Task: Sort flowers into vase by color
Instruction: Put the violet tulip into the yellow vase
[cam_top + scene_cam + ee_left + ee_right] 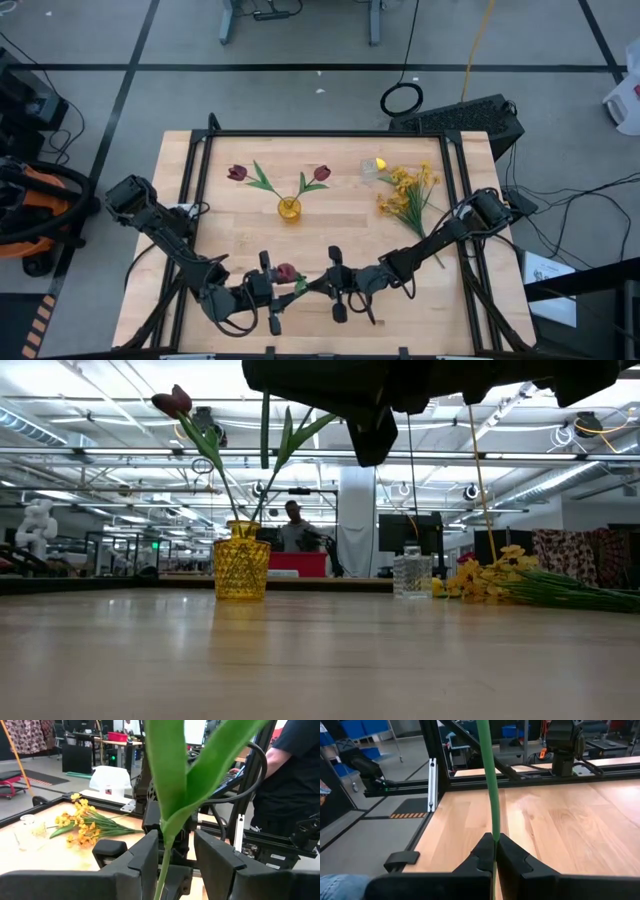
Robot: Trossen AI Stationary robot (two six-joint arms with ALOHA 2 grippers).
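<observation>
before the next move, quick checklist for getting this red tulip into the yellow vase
1. Right gripper shut on the stem: ok.
2. Left gripper let go of the stem: ok, its fingers stand apart with the stem and leaves between them.
3. Red tulip off the table, between the two grippers: ok.
4. Yellow vase upright: ok in the low view, with two red tulips already in it.
5. Room in the vase mouth for a third stem: cannot tell.
6. Yellow flowers lying away from the vase, beside the clear vase: ok.
</observation>
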